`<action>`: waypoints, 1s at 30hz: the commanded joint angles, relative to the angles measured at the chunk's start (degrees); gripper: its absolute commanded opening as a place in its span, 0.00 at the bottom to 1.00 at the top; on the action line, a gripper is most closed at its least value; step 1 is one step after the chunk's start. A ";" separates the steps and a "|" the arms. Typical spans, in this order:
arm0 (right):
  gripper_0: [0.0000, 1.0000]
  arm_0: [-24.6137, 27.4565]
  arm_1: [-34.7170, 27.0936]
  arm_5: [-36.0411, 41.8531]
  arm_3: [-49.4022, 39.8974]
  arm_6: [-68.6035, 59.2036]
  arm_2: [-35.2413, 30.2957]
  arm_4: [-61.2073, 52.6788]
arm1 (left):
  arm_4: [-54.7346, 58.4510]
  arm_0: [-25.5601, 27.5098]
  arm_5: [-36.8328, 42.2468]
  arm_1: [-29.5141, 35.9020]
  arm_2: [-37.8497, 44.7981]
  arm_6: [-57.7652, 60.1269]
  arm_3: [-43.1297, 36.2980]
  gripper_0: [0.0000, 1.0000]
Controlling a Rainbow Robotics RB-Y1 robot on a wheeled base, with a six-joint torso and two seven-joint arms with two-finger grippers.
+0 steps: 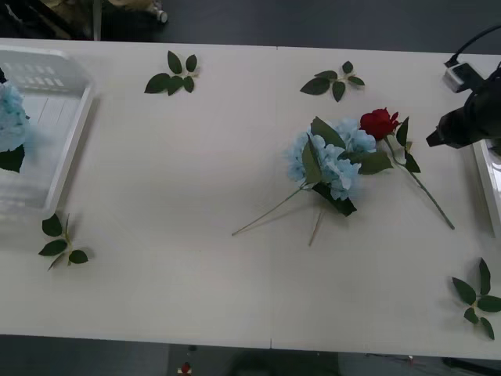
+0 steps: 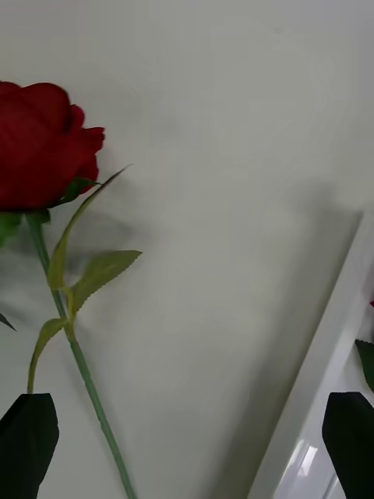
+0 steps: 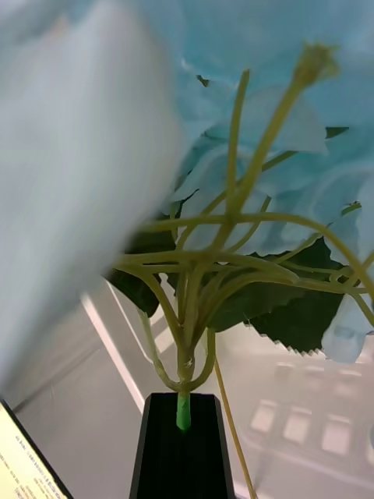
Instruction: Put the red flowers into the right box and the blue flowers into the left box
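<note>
A red flower [image 1: 379,123] lies on the table at the right, its stem running toward the front. My right gripper [image 1: 438,138] hovers just right of it, open; in the right wrist view the rose head [image 2: 43,148] and stem lie beside one black finger [image 2: 27,444], with nothing between the fingers. The right box [image 1: 489,184] shows its white rim [image 2: 327,366] at the table's right edge. A bunch of blue flowers [image 1: 329,160] lies mid-table. My left gripper [image 3: 183,401] is shut on the stem of another blue flower [image 1: 9,117], held over the left box [image 1: 59,141].
Loose green leaf sprigs lie at the back left [image 1: 172,74], back middle [image 1: 335,81], front left [image 1: 61,239] and front right [image 1: 479,298]. My right wrist camera and its cable [image 1: 460,72] show at the back right.
</note>
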 commanded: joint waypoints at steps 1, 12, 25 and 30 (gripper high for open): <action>1.00 -1.30 -0.01 -0.62 -3.92 1.41 4.53 1.85 | -0.86 0.15 -6.60 0.89 0.71 -1.54 5.58 0.00; 1.00 -1.48 4.91 -2.82 -1.46 0.53 6.82 4.31 | -0.68 0.15 -9.85 0.89 0.53 -1.54 7.60 0.77; 1.00 -3.94 7.54 -5.63 7.68 1.06 6.91 6.07 | 12.32 0.58 -7.13 0.89 6.51 -6.11 7.34 1.00; 1.00 -4.20 7.98 -7.12 9.71 1.15 6.82 6.51 | 21.73 0.58 -2.12 0.89 10.55 -13.93 2.50 1.00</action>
